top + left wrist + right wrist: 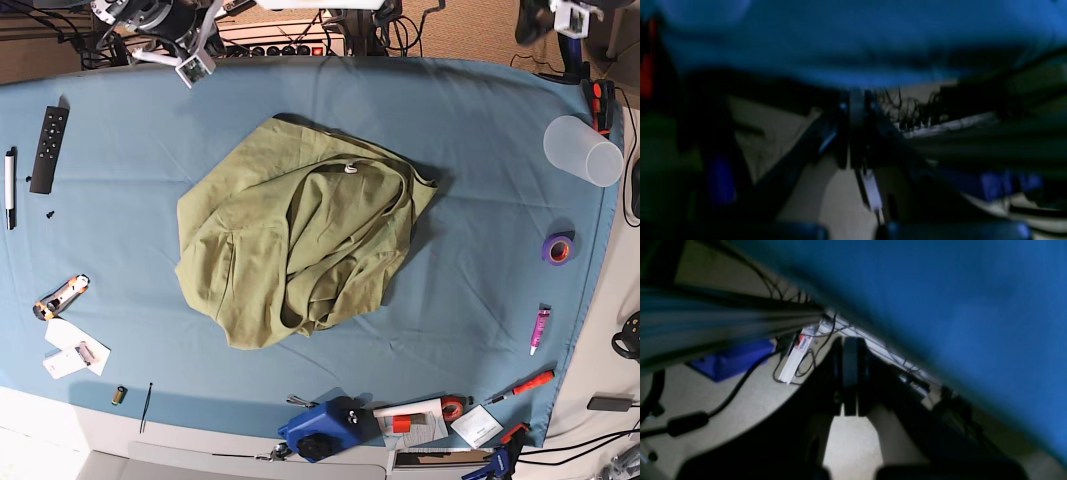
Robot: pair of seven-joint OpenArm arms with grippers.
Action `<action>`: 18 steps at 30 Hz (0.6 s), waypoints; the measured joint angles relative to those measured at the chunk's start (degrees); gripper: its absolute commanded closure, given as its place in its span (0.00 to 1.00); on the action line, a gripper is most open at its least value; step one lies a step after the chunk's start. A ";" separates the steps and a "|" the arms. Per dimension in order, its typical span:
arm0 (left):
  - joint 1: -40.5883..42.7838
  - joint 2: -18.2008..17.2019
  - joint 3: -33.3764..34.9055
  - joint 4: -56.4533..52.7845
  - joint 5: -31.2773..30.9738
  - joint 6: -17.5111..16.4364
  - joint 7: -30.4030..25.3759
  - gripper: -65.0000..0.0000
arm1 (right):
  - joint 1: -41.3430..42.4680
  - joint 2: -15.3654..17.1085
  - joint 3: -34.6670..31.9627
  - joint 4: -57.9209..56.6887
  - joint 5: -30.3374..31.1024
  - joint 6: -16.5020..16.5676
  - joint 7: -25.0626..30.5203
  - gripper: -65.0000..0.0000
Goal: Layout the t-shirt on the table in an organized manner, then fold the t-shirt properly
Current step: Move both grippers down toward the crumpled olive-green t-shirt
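The olive-green t-shirt lies crumpled in a loose heap in the middle of the table, its white neck tag facing up near the far side. Both arms are drawn back past the table's far edge, away from the shirt. In the left wrist view my left gripper is shut with nothing in it, hanging below the blue cloth edge above the floor. My right gripper is likewise shut and empty, with the blue cloth beside it. The shirt appears in neither wrist view.
A black remote, a pen and a box cutter lie along the left edge. A clear cup and a purple tape roll sit at the right. A blue tool and a red screwdriver line the near edge.
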 measured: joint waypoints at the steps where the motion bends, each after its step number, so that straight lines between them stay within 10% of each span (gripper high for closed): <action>1: -0.98 0.02 0.00 0.24 -0.02 0.02 0.00 1.00 | 0.39 0.02 0.02 0.52 -0.09 0.00 0.00 1.00; 18: -14.43 0.02 0.00 0.59 -3.04 0.00 0.07 1.00 | 7.96 -0.02 0.04 0.92 -6.40 0.02 0.68 1.00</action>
